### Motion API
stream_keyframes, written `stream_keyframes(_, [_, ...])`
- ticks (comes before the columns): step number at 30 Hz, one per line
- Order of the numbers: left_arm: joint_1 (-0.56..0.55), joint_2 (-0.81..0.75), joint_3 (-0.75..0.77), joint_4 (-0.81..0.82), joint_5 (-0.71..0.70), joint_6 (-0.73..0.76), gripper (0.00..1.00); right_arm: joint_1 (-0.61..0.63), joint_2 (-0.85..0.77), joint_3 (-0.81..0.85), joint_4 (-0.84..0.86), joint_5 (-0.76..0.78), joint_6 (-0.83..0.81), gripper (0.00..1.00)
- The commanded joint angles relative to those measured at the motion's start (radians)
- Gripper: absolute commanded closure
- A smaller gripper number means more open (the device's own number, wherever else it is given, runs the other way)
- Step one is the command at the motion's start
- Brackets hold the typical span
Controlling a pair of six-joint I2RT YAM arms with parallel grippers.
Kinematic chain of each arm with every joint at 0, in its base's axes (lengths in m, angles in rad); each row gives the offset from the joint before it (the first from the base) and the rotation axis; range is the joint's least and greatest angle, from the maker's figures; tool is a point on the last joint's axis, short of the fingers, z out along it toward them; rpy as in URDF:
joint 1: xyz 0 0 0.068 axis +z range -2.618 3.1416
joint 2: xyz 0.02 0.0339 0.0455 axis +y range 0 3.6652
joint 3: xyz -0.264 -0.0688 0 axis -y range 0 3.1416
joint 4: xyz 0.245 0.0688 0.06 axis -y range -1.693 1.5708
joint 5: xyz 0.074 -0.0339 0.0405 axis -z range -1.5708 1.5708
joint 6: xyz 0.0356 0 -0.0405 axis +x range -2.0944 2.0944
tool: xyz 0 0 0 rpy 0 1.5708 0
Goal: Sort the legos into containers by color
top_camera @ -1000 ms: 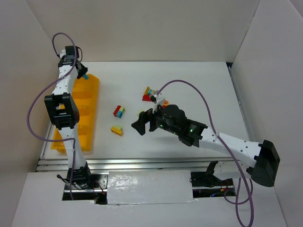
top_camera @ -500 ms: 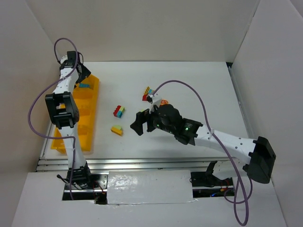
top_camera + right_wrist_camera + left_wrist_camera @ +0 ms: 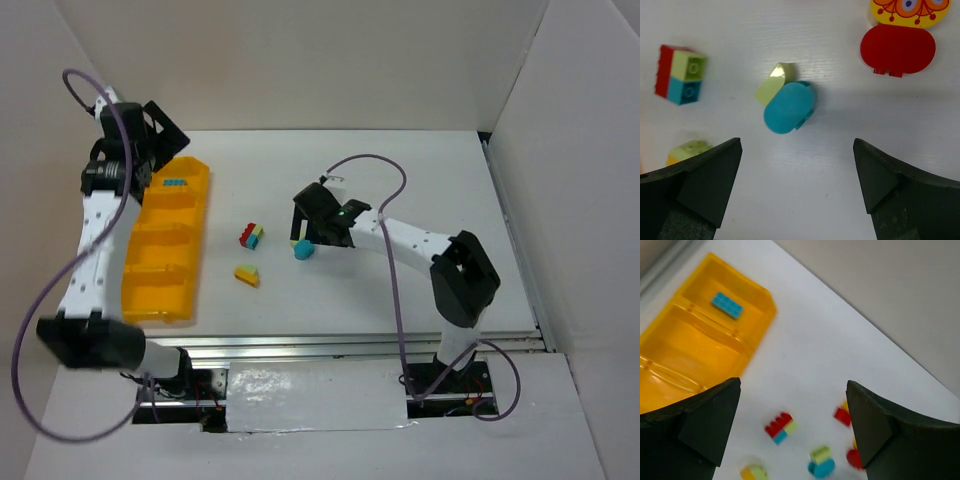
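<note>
Both jaws stand wide open, holding nothing. The right gripper [image 3: 796,165] hangs over the teal lego [image 3: 789,106], which lies centred just ahead of its fingers, its long axis slanting across the gap (a wrist turn looks needed). The left gripper [image 3: 792,410] is well apart from it, near the tray [image 3: 757,315], whose end compartment holds a blue brick [image 3: 727,305].

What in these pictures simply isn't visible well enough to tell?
Top view: the red oval piece and the yellow patterned piece are hidden under the right gripper.
Right wrist view: the top edge cuts off that yellow piece; the yellow-green brick is blurred, partly behind a finger.
Left wrist view: the tray is cut by the left edge.
</note>
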State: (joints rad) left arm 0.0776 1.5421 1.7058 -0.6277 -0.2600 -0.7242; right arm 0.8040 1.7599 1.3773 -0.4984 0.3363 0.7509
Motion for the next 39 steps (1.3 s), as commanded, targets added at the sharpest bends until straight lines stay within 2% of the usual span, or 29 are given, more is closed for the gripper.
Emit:
stream_keyframes(1, [-0.112,-0.222,-0.211,0.059,0.11,0.055,0.0,-0.002,0.102,0.104,-0.127,0.101,0.125,0.0])
stream_keyframes(2, [-0.168,-0.319,-0.31,0.083,0.108,0.06,0.01,-0.006,0.125,0.117,-0.132,0.098,0.126,0.0])
stream_keyframes(3, [-0.191,-0.362,-0.348,0.082,0.113,0.071,0.01,-0.008,0.163,0.143,-0.138,0.087,0.131,0.0])
stream_keyframes(7, [-0.226,-0.528,-0.515,0.059,0.189,0.123,0.0,-0.006,0.21,0.146,-0.103,0.043,0.137,0.02])
stream_keyframes(13, [-0.228,-0.635,-0.656,0.016,0.215,0.226,0.01,0.001,0.256,0.138,-0.065,0.043,0.168,0.02])
stream_keyframes(18, [-0.228,-0.674,-0.77,0.02,0.205,0.259,0.0,0.011,0.219,0.1,0.004,0.044,0.205,0.04])
stream_keyframes(21, [-0.233,-0.691,-0.776,0.031,0.232,0.264,0.01,0.009,0.223,0.104,0.031,0.026,0.2,0.03])
stream_keyframes(25, [-0.233,-0.698,-0.781,0.037,0.251,0.266,0.0,0.009,0.289,0.196,-0.005,0.05,0.226,0.0])
stream_keyframes(30, [-0.234,-0.708,-0.787,0.04,0.251,0.264,0.0,0.009,0.398,0.338,-0.149,0.096,0.28,0.0])
stream_keyframes(39, [-0.236,-0.711,-0.787,0.042,0.267,0.269,0.01,0.011,0.382,0.258,-0.106,0.089,0.282,0.06])
